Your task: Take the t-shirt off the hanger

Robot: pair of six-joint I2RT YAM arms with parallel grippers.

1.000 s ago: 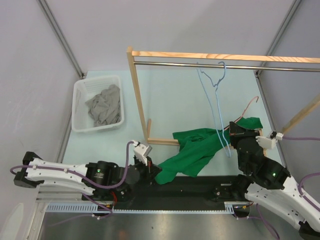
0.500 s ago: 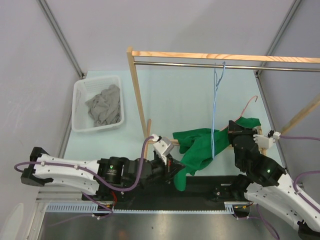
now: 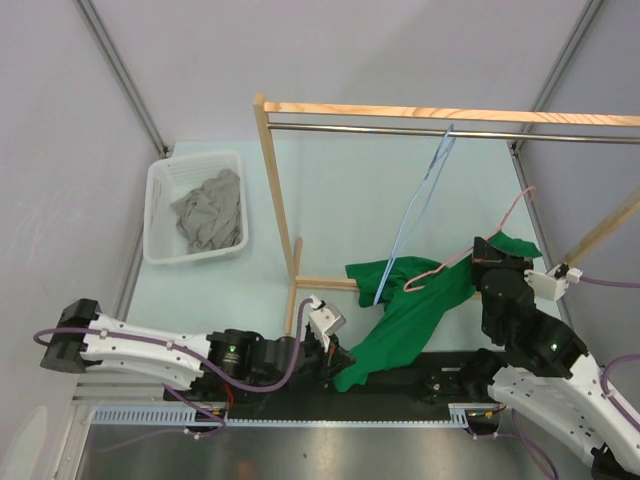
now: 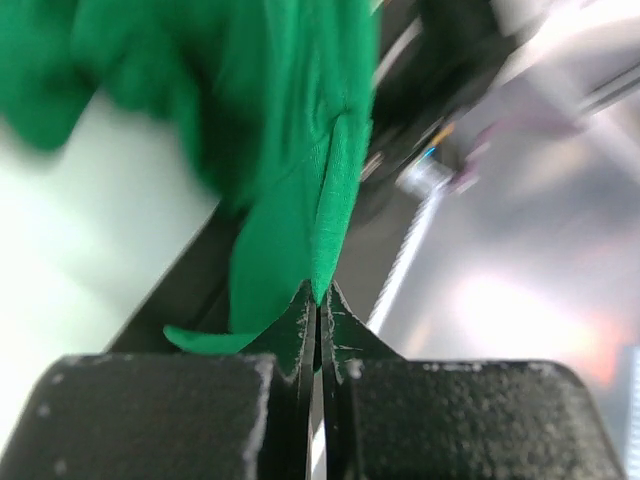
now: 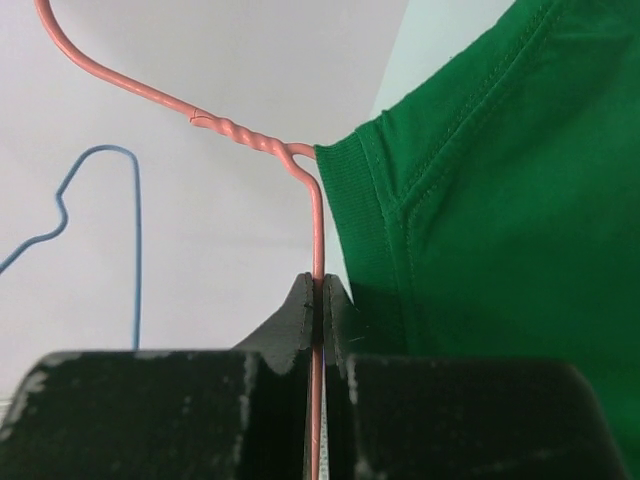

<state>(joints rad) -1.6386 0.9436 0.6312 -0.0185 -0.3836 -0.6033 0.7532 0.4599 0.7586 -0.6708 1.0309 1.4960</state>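
The green t-shirt (image 3: 405, 315) is stretched between my two grippers, its lower end near the table's front edge. My left gripper (image 3: 338, 362) is shut on the shirt's hem (image 4: 320, 250). My right gripper (image 3: 487, 258) is shut on the pink wire hanger (image 5: 316, 230), just below its twisted neck. The hanger's hook (image 3: 517, 205) points up and away, and one pink arm (image 3: 430, 272) shows bare outside the cloth. The shirt's collar (image 5: 365, 220) lies right beside the hanger's neck.
A wooden rack with a metal rail (image 3: 400, 128) stands at the back; a blue wire hanger (image 3: 415, 210) swings from it, tilted towards the shirt. A white bin (image 3: 160, 215) with a grey garment (image 3: 210, 210) sits at the left.
My left gripper has pulled the shirt's lower end down and towards the front edge. My right gripper has moved right with the hanger, and a pink arm has come out. The blue hanger swung.
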